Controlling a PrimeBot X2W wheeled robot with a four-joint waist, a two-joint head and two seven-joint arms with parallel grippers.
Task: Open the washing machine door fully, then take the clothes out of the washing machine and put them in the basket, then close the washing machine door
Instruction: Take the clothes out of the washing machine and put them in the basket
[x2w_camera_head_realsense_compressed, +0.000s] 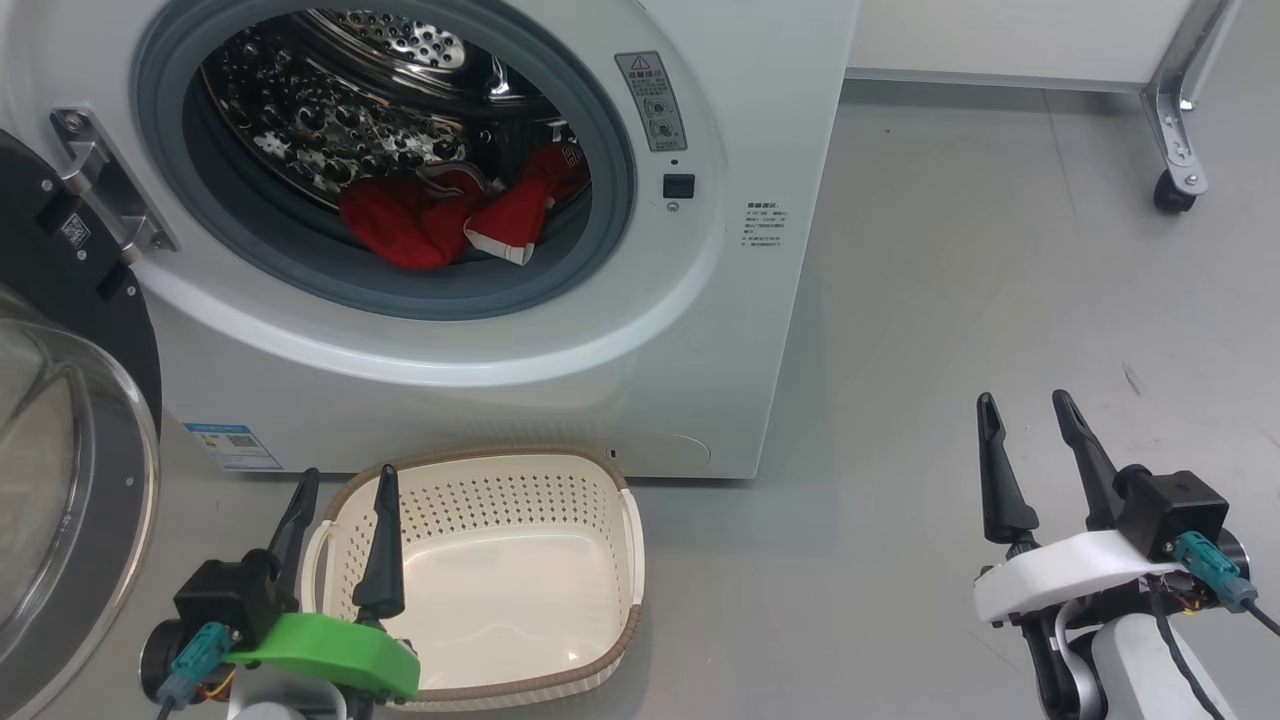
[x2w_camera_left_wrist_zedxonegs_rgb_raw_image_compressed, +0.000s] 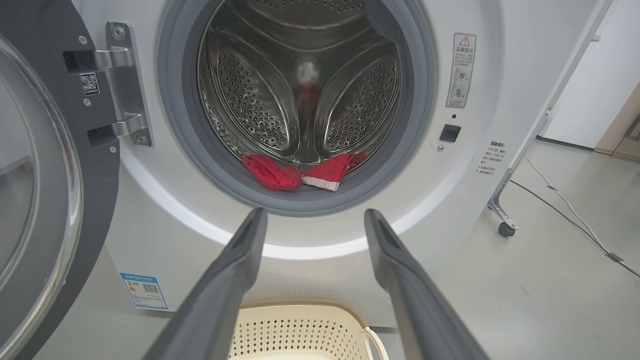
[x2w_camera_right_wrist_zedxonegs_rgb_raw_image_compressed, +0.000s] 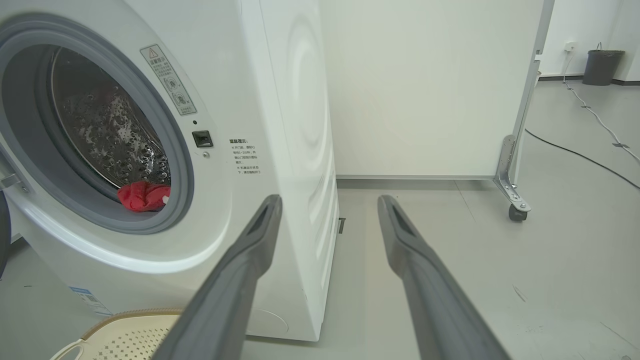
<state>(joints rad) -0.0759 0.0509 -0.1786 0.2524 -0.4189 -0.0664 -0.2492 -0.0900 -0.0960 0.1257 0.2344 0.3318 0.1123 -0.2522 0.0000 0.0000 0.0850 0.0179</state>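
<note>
**Head view.** The washing machine (x2w_camera_head_realsense_compressed: 620, 400) stands with its port exposed. The washing machine door (x2w_camera_head_realsense_compressed: 70, 300) is swung out to the robot's left, so the opening step appears complete. The clothes (x2w_camera_head_realsense_compressed: 440, 220) lie bunched at the bottom of the drum, just behind the grey rubber rim (x2w_camera_head_realsense_compressed: 600, 250). The basket (x2w_camera_head_realsense_compressed: 560, 690) sits on the floor directly below the port and has nothing in it. The left gripper (x2w_camera_head_realsense_compressed: 349, 473) hovers over the basket's near-left corner, jaws spread wide and holding nothing. The right gripper (x2w_camera_head_realsense_compressed: 1024, 400) is well off to the right over bare floor, also wide apart and holding nothing.

**Left wrist view.** The fingers frame the lower lip of the port, and the red fabric lies almost on their centreline.

**Right wrist view.** The fingers aim past the machine's side panel, away from the port.

**Assessment.** Removal of the clothes is the step in hand, and the left arm is the better placed. It should enter above the rubber lip, close on a thick fold rather than the white trim, keep clear of the rim, and lift over the lip before lowering.
</note>
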